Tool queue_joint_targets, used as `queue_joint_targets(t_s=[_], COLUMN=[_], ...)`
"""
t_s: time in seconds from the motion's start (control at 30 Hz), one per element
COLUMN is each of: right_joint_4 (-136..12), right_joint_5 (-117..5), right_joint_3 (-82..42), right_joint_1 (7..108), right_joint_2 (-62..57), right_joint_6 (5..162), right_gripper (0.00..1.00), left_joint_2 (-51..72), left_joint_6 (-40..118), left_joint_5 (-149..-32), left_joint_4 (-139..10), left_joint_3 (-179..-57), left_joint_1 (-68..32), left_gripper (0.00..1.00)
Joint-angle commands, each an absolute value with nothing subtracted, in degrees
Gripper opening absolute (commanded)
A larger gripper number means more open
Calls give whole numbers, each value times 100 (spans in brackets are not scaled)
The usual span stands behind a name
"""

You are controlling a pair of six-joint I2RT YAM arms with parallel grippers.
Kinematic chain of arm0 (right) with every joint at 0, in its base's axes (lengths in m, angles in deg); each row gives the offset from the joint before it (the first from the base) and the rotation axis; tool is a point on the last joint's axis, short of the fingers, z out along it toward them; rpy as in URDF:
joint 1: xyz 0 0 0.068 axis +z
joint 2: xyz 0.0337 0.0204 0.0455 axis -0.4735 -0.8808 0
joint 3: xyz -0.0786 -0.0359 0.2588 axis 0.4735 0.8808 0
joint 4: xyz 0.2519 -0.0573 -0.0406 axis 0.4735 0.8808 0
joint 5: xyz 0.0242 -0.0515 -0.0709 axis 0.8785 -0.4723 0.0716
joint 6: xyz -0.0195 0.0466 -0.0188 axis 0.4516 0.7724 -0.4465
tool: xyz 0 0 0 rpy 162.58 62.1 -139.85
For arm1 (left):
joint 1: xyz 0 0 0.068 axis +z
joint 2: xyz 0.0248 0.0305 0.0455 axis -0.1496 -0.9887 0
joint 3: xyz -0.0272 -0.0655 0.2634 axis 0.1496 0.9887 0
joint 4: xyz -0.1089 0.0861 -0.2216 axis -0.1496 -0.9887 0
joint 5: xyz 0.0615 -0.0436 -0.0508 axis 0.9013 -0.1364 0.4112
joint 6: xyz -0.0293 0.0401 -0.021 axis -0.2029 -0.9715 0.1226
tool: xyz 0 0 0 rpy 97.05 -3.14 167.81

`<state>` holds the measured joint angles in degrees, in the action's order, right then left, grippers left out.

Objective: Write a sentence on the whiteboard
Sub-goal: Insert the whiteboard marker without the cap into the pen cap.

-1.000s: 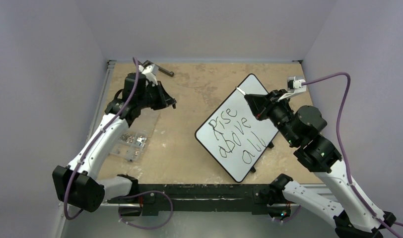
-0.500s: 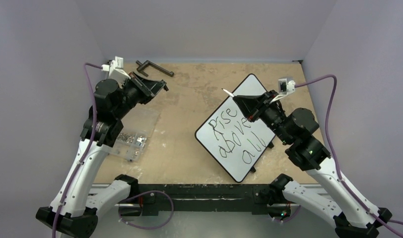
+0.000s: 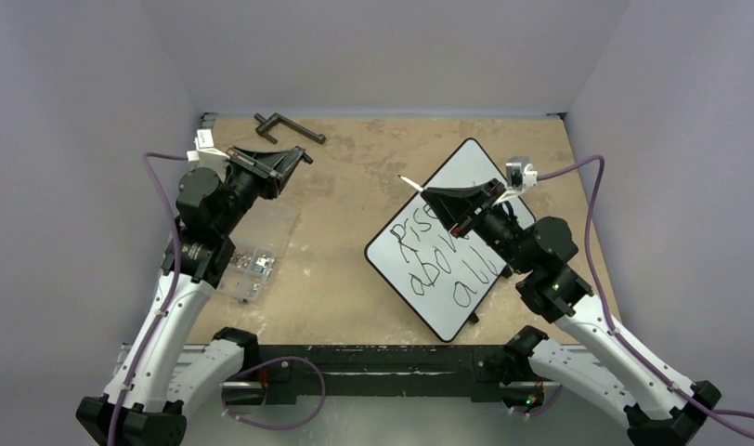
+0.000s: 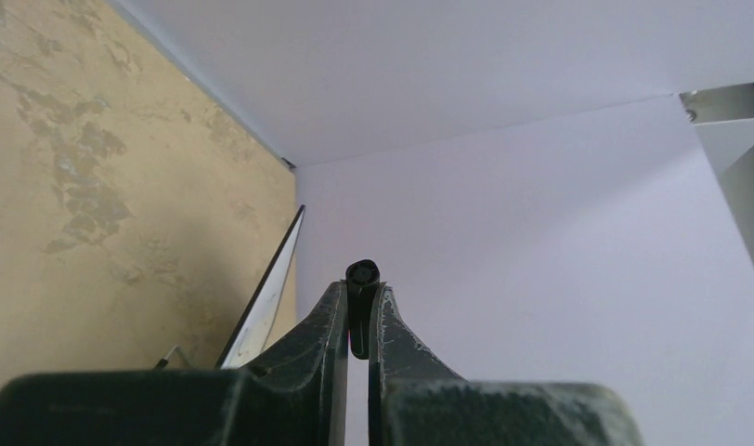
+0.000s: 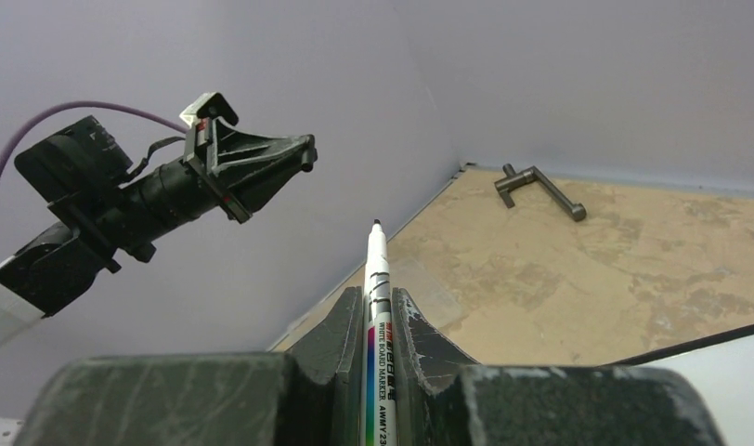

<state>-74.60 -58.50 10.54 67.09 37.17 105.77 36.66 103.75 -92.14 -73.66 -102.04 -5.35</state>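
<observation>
The tan, mottled table [image 3: 355,186] carries 3 things. The whiteboard [image 3: 438,279] sits diagonally on small feet toward the right edge. A clear plastic box [image 3: 253,253] of small metal parts lies near the left edge. A dark crank handle [image 3: 287,126] lies by the far-left corner.

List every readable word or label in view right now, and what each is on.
"Rise above all": black handwritten sentence on the whiteboard.
"WHITE BOARD MARKER": printed along the marker barrel, right wrist view.
"AWMY 23": next line on the marker, rest cut off by the frame edge.
Small red print higher on the marker: too small to read.
</observation>
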Motion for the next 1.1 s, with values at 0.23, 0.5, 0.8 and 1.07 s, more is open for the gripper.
queue_joint_targets(t_s=[0.23,0.5,0.8,1.07], right_joint_4=[-9333,-9367,-9595,-9697], right_joint_5=[-5587,-6023,-6191,-6282], right_joint_3=[1516,876,180,-152], right_joint_1=[6755,7495,7994,8197], right_joint_2=[3508,2558,1540,1044], right_joint_6=[10356,9647,9304,9275], right_gripper=[0,0,0,0], left_joint_2=[3739,3813,4167,4324], left_joint_6=[12351,12510,12441,12512], left_joint_5=[-9095,-9058,-8734,-8597], left_joint_4=[-5956,-6343,-7340,-7626], left_joint_3=[-9384,-9442,-9597,-9563], left_joint_1=[-423,-439,-431,-423], left_gripper=[0,0,0,0])
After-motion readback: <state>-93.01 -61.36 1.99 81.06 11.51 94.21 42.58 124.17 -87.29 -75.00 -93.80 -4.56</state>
